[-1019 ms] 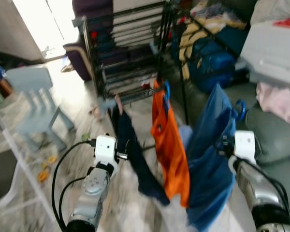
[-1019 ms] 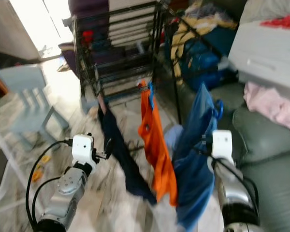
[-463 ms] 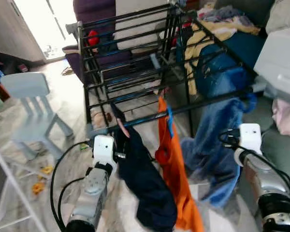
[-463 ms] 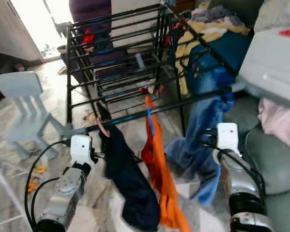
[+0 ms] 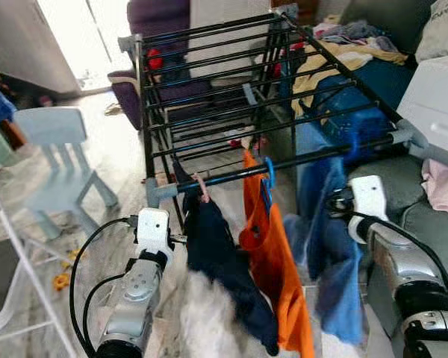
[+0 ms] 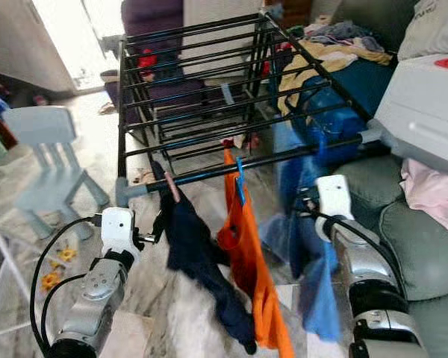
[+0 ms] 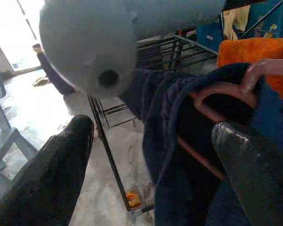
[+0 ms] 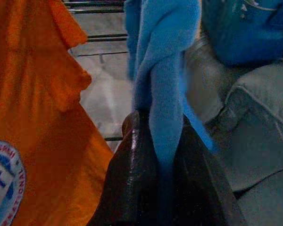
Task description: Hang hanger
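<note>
Right of frame, our right gripper [image 8: 155, 155] is pinched shut on the blue garment [image 5: 332, 246], whose hanger hook [image 5: 352, 146] sits at the front rail [image 5: 299, 160] of the rack [image 6: 209, 82], right of the orange shirt [image 5: 272, 261]. Whether the hook has seated, we cannot tell. We should see it over the rail before we let go, then ease off without dragging the cloth. At lower left, our left gripper [image 7: 146, 155] gapes wide beside the navy garment [image 5: 216, 253], holding nothing.

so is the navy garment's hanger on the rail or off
On. The pink hanger hooks over the black rail, the navy garment hangs below, and the left pincer is open beside it.
</note>
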Motion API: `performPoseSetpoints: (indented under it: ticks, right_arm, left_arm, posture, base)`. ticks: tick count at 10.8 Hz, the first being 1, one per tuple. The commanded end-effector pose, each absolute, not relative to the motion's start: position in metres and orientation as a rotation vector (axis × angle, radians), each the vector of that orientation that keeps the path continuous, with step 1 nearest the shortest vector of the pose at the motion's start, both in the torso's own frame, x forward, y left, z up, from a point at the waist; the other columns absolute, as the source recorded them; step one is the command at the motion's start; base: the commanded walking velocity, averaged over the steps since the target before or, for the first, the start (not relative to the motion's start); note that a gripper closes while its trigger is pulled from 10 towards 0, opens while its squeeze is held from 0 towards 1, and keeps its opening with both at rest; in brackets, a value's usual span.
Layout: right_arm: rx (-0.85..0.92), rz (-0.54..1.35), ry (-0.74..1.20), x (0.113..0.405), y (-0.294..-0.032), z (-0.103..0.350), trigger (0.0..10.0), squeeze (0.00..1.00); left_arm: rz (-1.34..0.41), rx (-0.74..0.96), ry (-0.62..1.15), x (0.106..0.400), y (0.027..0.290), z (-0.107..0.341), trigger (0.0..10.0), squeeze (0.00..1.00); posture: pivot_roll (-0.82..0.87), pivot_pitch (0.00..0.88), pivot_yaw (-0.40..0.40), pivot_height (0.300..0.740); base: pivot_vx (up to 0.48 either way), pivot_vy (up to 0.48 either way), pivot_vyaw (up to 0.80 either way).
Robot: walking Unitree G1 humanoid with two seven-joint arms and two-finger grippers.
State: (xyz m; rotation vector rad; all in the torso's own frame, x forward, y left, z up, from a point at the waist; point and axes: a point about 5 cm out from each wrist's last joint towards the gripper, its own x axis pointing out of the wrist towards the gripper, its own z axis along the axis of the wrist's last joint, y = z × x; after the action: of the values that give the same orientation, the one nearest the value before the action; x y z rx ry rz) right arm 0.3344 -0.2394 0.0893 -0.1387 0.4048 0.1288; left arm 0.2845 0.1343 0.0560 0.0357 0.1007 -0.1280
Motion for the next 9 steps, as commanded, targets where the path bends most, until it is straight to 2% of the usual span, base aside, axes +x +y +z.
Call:
performPoseSetpoints:
  ticks: [1, 6, 9]
  right_arm:
    - [-0.153, 0.155, 0.341, 0.347, -0.235, 0.111, 10.0, 0.00]
    - [0.118, 0.135, 0.589, 0.356, -0.254, 0.109, 10.0, 0.00]
    - [0.128, 0.119, 0.697, 0.341, -0.256, 0.081, 10.0, 0.00]
  left_arm:
    - [-0.101, 0.053, 0.113, 0.284, 0.142, 0.054, 10.0, 0.00]
    - [-0.098, 0.051, 0.122, 0.283, 0.145, 0.055, 10.0, 0.00]
    - [-0.084, 0.051, 0.128, 0.278, 0.150, 0.054, 10.0, 0.00]
  posture:
    - [-0.14, 0.000, 0.115, 0.740]
    - [-0.12, 0.000, 0.104, 0.740]
    - [-0.09, 0.000, 0.092, 0.740]
  base:
    - [0.000, 0.000, 0.00]
    - [0.000, 0.000, 0.00]
    - [0.000, 0.000, 0.00]
